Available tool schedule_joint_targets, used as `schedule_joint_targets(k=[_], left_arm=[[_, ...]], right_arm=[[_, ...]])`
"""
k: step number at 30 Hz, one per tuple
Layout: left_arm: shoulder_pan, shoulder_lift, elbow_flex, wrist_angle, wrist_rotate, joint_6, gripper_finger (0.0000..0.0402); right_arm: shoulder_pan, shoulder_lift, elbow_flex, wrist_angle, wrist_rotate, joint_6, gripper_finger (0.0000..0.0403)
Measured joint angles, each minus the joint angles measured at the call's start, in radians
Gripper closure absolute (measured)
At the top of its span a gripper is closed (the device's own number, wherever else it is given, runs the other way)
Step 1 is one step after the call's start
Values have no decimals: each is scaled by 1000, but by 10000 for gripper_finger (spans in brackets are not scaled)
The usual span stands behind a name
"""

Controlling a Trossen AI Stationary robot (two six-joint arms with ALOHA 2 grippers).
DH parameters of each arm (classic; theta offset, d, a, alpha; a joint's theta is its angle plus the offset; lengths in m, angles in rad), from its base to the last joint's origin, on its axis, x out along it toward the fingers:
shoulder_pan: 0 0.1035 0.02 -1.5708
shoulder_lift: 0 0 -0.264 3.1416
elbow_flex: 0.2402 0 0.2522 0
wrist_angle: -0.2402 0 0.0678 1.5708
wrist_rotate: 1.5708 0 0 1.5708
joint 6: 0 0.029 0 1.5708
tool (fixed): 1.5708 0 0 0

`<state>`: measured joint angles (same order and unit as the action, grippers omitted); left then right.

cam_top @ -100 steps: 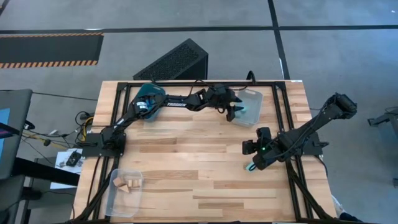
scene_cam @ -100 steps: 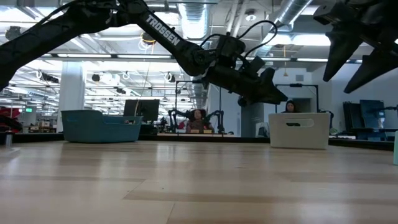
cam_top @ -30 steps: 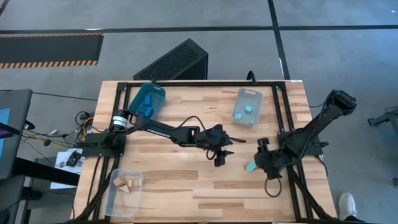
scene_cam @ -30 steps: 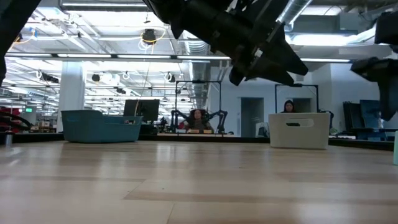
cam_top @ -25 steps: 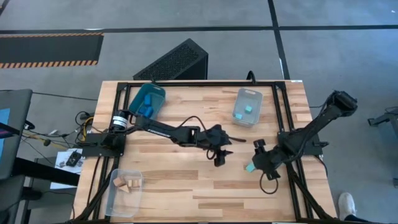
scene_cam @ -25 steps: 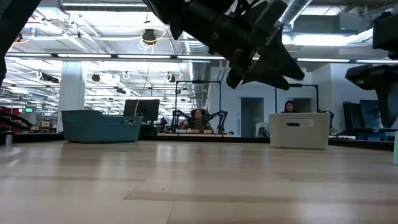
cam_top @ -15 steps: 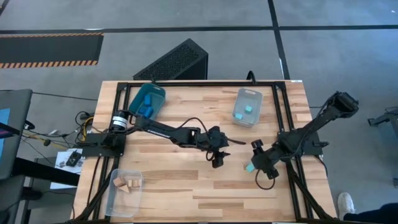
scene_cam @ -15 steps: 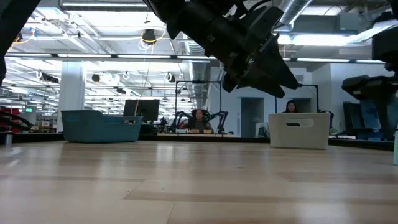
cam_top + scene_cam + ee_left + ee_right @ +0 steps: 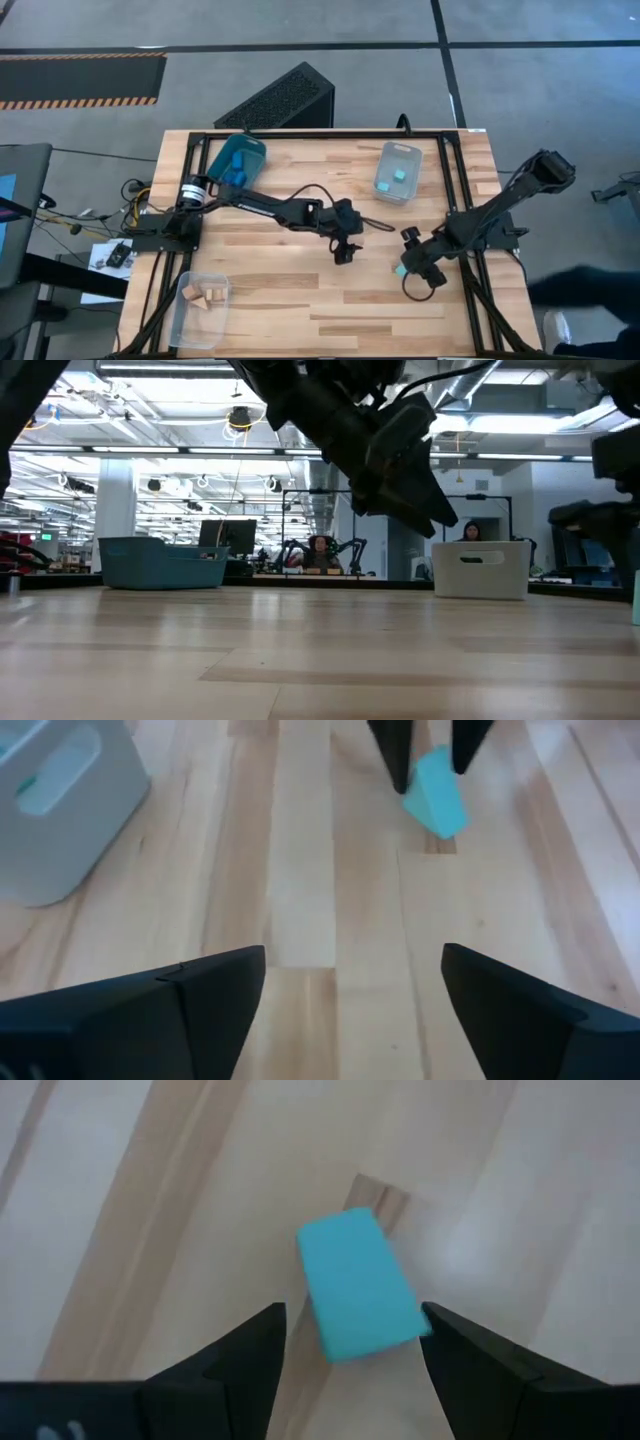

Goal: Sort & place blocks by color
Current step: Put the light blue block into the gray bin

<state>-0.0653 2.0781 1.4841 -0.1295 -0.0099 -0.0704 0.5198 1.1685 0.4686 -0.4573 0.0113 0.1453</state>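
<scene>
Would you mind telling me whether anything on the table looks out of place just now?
Only one light cyan block lies loose on the bare table, outside any bin. The open right gripper hangs over it with a finger on each side.

A teal bin point(image 9: 238, 160) and a clear bin point(image 9: 397, 171) sit at the wooden table's point(image 9: 300, 290) far edge — another clear bin point(image 9: 200, 309) at its near-left corner. A black grille-topped box point(image 9: 280, 97) lies beyond.
</scene>
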Motion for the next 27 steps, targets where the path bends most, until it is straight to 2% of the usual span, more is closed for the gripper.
schedule_joint_targets(k=[4, 10, 17, 22, 27], left_arm=[[18, 0, 0, -14, 24, 30, 105], [33, -5, 0, -80, 60, 51, 105], [53, -16, 1, -99, 81, 121, 105], [69, -47, 1, -89, 89, 125, 105], [90, -88, 1, -77, 130, 175, 105]], right_arm=[[2, 65, 0, 38, -13, 3, 162], [-2, 123, 15, 136, -13, 11, 206], [-38, 161, 49, 125, -14, 43, 259], [-112, 127, 74, 129, 5, 186, 265], [-198, 21, 74, 145, 122, 343, 258]])
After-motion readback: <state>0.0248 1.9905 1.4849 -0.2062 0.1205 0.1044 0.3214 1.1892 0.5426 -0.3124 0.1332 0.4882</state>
